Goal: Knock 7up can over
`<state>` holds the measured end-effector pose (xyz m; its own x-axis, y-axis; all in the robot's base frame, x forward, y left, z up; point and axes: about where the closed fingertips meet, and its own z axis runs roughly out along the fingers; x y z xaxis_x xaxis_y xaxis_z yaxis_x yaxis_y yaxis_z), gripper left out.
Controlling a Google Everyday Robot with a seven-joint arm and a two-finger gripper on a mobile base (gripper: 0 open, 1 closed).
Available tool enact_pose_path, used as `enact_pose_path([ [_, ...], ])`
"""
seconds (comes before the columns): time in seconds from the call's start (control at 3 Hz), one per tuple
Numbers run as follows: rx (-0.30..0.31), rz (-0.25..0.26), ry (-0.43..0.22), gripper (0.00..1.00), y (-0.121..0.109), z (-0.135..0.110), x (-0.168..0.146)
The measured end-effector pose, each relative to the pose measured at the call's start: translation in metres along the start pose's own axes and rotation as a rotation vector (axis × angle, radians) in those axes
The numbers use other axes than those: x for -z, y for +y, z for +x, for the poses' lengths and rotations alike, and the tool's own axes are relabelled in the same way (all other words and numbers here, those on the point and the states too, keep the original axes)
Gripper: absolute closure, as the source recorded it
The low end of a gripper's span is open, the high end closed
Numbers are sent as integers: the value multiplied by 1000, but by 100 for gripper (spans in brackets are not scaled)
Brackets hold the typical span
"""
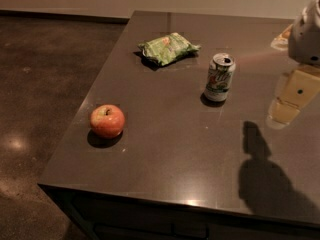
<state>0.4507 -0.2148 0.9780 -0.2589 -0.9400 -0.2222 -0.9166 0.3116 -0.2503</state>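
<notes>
The 7up can [219, 77] stands upright on the dark grey table [170, 149], right of centre, its silver top open and its label white and green. My gripper [290, 104] hangs at the right edge of the view, above the table and to the right of the can, apart from it. Its cream-coloured finger [295, 96] points down; the arm's white body is above it.
A crinkled green snack bag [167, 47] lies behind and left of the can. A red apple [107, 120] sits near the table's left front edge. The gripper's shadow [265, 176] falls on the front right. Dark floor lies to the left.
</notes>
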Motion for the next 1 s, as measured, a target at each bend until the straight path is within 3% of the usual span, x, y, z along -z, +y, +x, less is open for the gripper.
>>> enact_pose_path([
  [0.33, -114, 20, -28, 0, -26, -1, -14],
  [0.67, -243, 69, -55, 0, -57, -2, -34],
  [1.0, -327, 123, -108, 0, -81, -8, -52],
])
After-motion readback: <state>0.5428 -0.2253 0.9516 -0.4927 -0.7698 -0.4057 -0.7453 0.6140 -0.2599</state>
